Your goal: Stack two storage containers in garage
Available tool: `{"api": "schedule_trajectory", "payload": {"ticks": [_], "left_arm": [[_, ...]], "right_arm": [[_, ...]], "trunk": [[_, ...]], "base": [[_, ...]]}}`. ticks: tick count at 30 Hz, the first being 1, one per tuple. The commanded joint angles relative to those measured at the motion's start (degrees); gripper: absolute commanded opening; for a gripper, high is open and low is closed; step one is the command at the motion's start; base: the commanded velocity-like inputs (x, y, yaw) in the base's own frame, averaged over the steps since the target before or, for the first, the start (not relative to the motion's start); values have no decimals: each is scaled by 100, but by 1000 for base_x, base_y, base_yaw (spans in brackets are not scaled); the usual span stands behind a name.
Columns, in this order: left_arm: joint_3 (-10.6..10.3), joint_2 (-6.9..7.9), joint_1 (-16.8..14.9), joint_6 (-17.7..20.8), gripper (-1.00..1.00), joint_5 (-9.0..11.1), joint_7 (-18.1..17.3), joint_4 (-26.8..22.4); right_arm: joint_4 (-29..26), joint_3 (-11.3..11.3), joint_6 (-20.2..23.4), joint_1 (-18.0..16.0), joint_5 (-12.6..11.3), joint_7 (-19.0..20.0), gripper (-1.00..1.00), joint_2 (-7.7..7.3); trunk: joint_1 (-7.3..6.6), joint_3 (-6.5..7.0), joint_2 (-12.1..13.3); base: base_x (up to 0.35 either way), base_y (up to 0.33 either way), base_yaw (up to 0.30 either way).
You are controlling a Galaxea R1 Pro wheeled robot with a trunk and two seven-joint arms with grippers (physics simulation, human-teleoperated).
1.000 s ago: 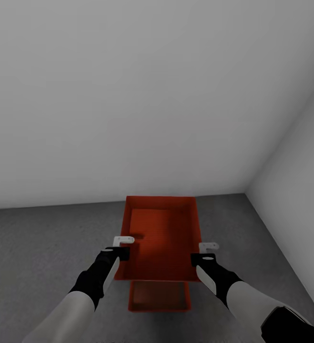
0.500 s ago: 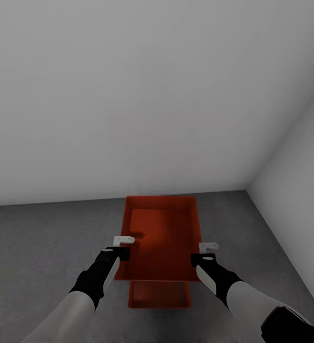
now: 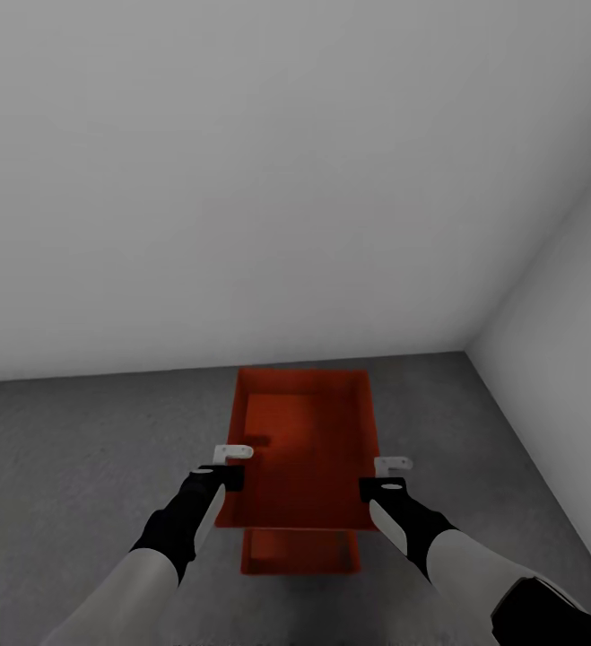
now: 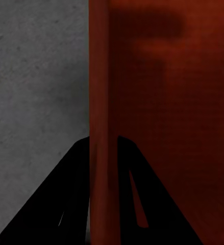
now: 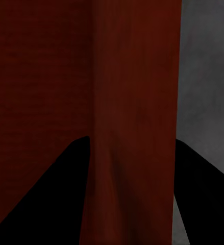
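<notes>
Standing on: dark grey speckled concrete floor [image 3: 71, 449], which meets a plain white wall [image 3: 241, 179] ahead of me and a second white wall [image 3: 564, 314] on my right, forming a corner.
Upper storage container [image 3: 304, 449]: red-orange, open top, held level above the floor between my arms; long axis runs straight away from me toward the far wall.
Lower storage container [image 3: 300, 554]: same colour, on the concrete beneath the upper one's near end, mostly hidden by it; its axis I cannot tell.
Left gripper [image 3: 230, 465]: clamped over the upper container's left wall, one finger on each side of it in the left wrist view [image 4: 104, 168].
Right gripper [image 3: 386, 474]: clenched on the right wall likewise [image 5: 132, 168].
</notes>
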Motion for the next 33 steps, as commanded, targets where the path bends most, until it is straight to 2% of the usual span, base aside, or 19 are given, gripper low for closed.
{"api": "schedule_trajectory", "payload": {"ticks": [1, 10, 33], "left_arm": [[5, -9, 5, 54, -100, -225, 61, -7], [5, -9, 2, 54, -100, -225, 61, -7], [5, -9, 6, 54, -100, -233, 61, -7]], "right_arm": [[-11, -89, 52, -9, 93, -132, -100, 75], [-11, -89, 52, -9, 93, -132, -100, 75], [-11, -89, 52, -9, 93, -132, -100, 75]], "trunk": [[23, -33, -48], [221, -278, -409], [221, -489, -409]], "base": [[0, 0, 0], [0, 0, 0], [0, 0, 0]]}}
